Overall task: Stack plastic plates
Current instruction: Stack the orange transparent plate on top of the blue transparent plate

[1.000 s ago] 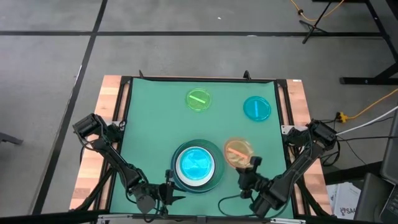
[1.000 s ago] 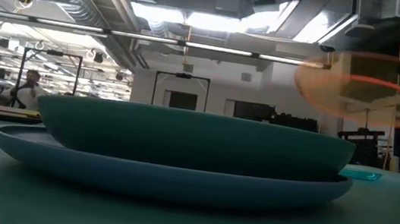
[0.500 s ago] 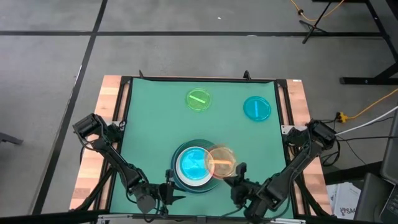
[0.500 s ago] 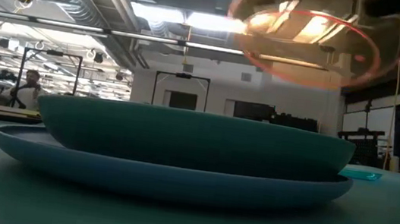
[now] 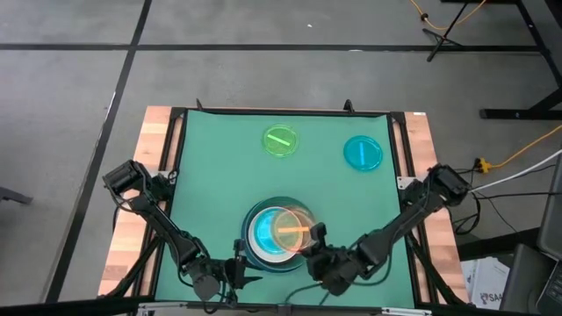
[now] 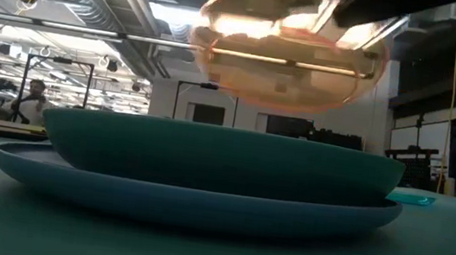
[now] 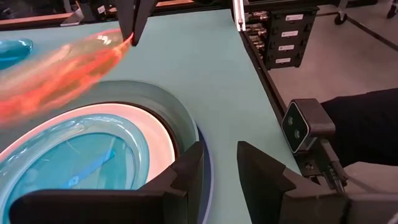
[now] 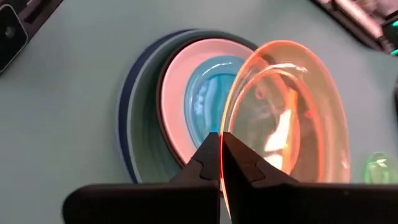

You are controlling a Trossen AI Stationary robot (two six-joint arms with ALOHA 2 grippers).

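Observation:
A stack of plates (image 5: 278,233) sits near the table's near edge: a large dark-blue one at the bottom, a teal-green one on it, then smaller plates, with a translucent blue one (image 8: 208,102) on top. My right gripper (image 5: 310,240) is shut on the translucent orange plate (image 5: 290,230), which hangs over the stack (image 6: 216,156) without touching it. My left gripper (image 5: 244,267) waits open, raised beside the stack's near-left rim. A green plate (image 5: 281,140) and a blue plate (image 5: 363,152) lie flat toward the far edge. My right gripper pinches the orange plate's rim (image 8: 222,149) between its two fingers, one above and one below the rim. The fingers come from the table's near-right side, slanting down. The plate (image 6: 289,57) is lifted clear, roughly level and slightly tilted, above the stack.
The green mat (image 5: 211,167) has wooden strips and black rails along its left and right sides. Bare mat lies between the stack and the two far plates. People stand in the room far beyond the table in the low view.
My right gripper has carried the orange plate toward the table's left, from the right of the stack to a place above it, staying shut on its rim. The stack and my left gripper have kept still.

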